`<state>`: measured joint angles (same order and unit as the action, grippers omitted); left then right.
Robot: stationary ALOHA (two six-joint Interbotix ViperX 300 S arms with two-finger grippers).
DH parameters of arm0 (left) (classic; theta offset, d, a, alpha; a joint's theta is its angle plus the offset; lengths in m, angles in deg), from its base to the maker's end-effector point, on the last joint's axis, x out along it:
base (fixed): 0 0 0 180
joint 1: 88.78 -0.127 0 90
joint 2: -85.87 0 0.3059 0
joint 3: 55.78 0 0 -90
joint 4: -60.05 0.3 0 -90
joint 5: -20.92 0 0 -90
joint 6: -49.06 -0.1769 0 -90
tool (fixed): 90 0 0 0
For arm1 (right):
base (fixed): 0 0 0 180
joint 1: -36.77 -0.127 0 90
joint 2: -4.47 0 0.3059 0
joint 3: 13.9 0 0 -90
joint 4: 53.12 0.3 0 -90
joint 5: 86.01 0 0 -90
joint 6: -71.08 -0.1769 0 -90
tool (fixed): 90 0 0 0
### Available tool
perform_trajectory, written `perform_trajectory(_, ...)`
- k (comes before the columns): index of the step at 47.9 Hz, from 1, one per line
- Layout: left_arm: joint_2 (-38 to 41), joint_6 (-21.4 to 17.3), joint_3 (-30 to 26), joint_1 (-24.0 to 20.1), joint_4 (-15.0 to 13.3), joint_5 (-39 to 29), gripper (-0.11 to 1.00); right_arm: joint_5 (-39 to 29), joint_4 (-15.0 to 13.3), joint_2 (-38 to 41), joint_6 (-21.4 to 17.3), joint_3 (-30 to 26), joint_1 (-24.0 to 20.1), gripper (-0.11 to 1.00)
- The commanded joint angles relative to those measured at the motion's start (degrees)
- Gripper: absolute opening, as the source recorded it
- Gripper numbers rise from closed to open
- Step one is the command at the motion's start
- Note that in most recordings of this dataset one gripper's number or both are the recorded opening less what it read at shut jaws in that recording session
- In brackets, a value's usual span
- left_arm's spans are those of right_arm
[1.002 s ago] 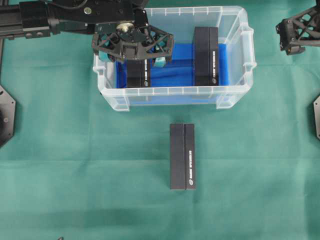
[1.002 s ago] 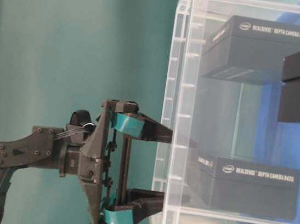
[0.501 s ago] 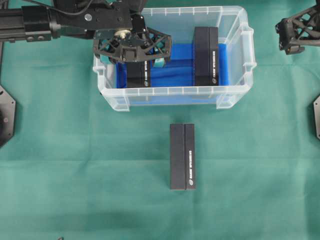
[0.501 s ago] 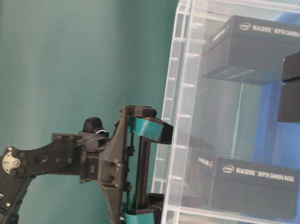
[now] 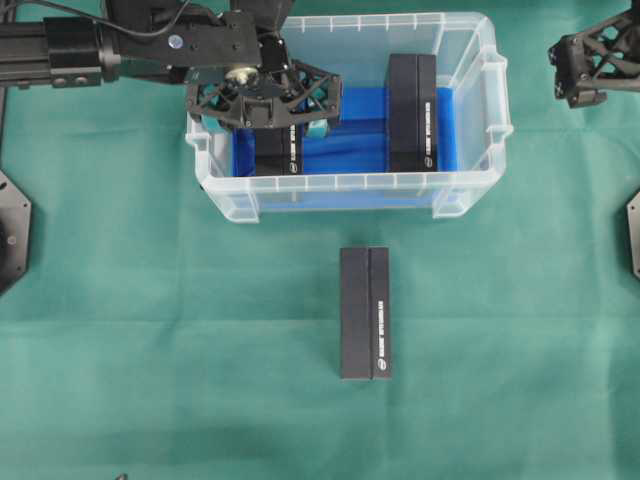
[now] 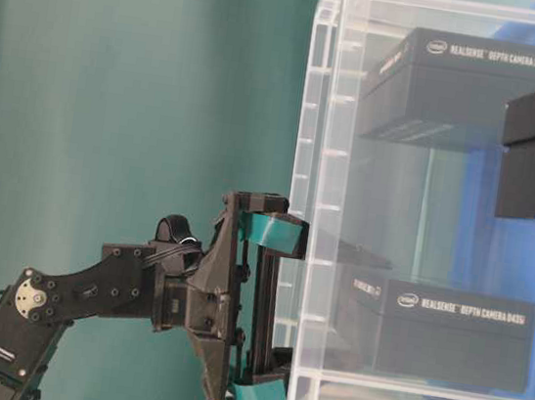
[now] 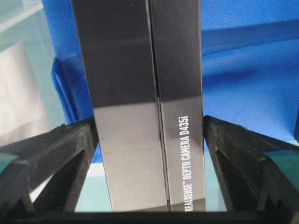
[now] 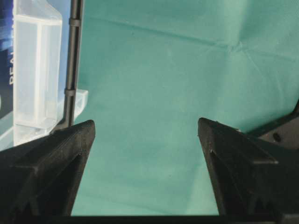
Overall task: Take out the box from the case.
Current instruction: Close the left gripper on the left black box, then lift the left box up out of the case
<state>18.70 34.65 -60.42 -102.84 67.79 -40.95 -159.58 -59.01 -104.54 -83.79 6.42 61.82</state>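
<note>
1. Case [image 5: 470,185]: the clear plastic bin stood on the green cloth [image 5: 150,330], its blue-lined floor holding 2 black boxes on edge, well apart, 1 toward each end. It looked rigid and light enough to shift if a box dragged against its wall.
2. Left gripper [image 5: 266,112] reached down into the bin's left end. The left wrist view showed its jaws spread wide, 1 on each long face of the left box [image 7: 145,116], close beside it, with no squeeze visible yet.
3. Right gripper [image 5: 590,65] hovered off the bin's right end over bare cloth, jaws apart, holding nothing.
4. Left box read as a stiff cardboard carton with smooth, slightly glossy faces, probably light and somewhat slippery. Pinching across its narrow width near mid-length seemed the safest hold, followed by a straight lift clear of the rim.
5. Right box [image 5: 412,110] sat untouched, and a third box [image 5: 365,312] lay outside on the cloth.
</note>
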Motion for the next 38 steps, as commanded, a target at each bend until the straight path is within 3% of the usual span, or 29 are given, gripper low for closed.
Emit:
perform_trajectory(1,-0.53,-0.09,0.18,-0.09,0.26,-0.35,0.98,0.62,0.09,-0.18,0.09,-0.53,-0.09,0.87)
perform_trajectory(31,-0.35,-0.44,-0.44,0.18,-0.18,-2.02,0.96,1.58,0.09,-0.18,0.18,-0.53,-0.09,0.87)
perform_trajectory(35,-0.26,-0.53,-0.62,0.26,-0.53,-1.32,0.9,1.58,0.0,-0.18,0.18,-0.53,-0.09,0.87)
perform_trajectory(38,-0.35,-0.53,-0.62,0.26,-1.14,-0.09,0.75,1.58,0.09,-0.18,0.18,-0.53,-0.09,0.87)
